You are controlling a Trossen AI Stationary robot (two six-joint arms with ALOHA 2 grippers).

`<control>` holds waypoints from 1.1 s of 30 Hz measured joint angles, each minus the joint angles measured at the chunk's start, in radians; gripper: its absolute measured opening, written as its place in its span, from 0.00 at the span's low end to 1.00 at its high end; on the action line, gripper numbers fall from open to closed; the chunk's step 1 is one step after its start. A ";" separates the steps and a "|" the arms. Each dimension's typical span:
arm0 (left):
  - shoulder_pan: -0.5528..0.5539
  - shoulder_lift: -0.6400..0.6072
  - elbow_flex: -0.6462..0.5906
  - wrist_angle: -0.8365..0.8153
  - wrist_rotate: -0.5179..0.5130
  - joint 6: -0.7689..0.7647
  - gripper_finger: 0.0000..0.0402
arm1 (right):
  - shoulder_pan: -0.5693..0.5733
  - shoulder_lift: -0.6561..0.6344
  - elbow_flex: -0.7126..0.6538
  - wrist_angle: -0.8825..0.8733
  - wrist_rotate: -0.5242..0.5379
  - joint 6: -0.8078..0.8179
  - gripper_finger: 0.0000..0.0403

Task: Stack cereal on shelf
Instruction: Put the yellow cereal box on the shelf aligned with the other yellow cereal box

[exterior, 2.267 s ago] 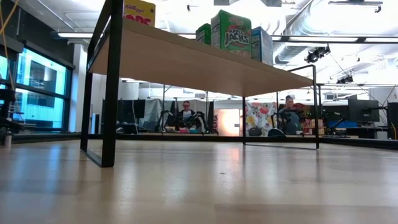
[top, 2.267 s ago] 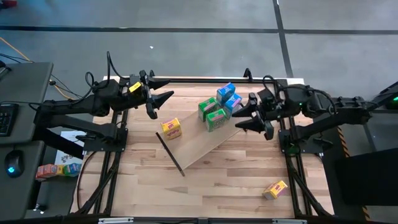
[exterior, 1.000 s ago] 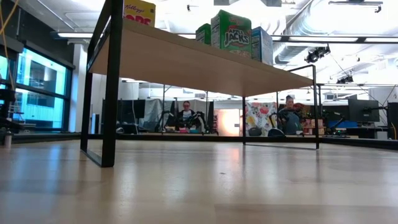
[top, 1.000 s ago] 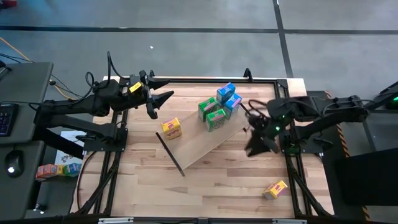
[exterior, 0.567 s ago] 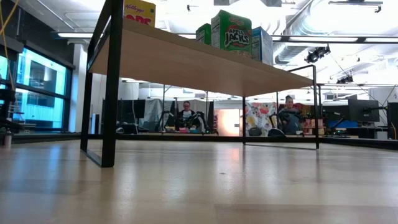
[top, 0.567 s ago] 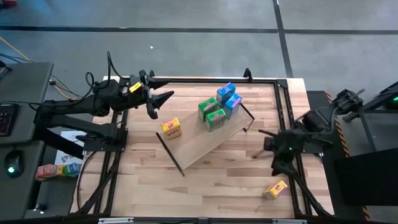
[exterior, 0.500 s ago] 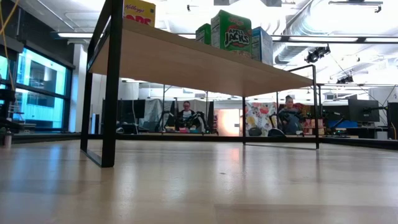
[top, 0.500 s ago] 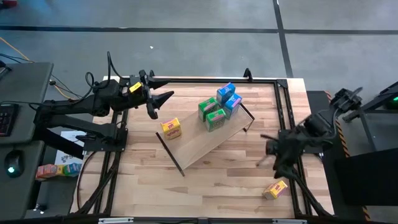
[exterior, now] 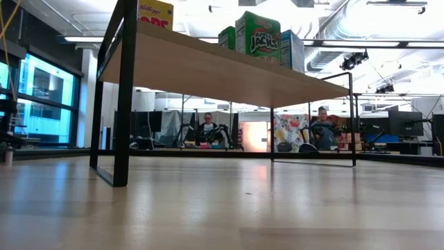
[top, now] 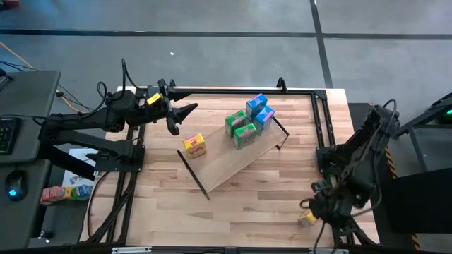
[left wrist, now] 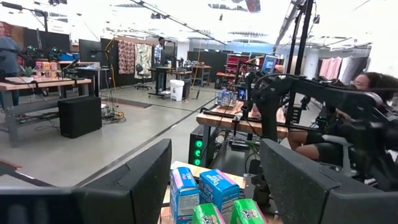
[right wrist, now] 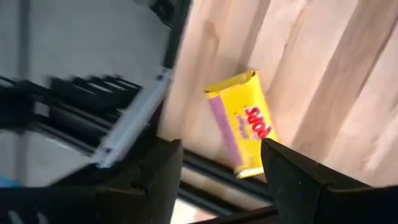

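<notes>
Now right claw [right wrist: 217, 168] hangs over near right corner of plank-striped wooden bench [top: 240, 204], fingers partly open, nothing gripped, directly above lone yellow toy cereal box [right wrist: 239, 129] lying flat beside bench edge. Long pale plywood shelf with black end brackets [top: 229, 166] sits diagonally mid-bench, carrying second yellow box [top: 195, 145], two green boxes [top: 241, 129] and two blue boxes [top: 259, 110]. Left claw [top: 182, 115] waits at far left, parted, empty.
</notes>
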 joint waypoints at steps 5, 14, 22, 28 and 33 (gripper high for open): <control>0.000 0.000 0.000 0.000 0.000 0.000 0.59 | 0.006 0.094 0.000 -0.029 0.080 -0.092 0.52; 0.000 0.000 0.000 0.000 0.000 0.000 0.59 | 0.001 0.144 0.000 -0.076 0.119 0.006 0.52; 0.000 0.000 0.000 -0.003 0.000 -0.009 0.59 | 0.001 0.105 0.000 -0.064 0.065 0.065 0.61; 0.000 0.000 0.000 -0.046 0.000 -0.018 0.59 | 0.002 0.105 0.000 -0.021 0.055 -0.002 0.70; 0.000 0.000 0.000 -0.054 0.001 -0.018 0.59 | 0.002 0.115 0.000 -0.018 0.043 -0.087 0.73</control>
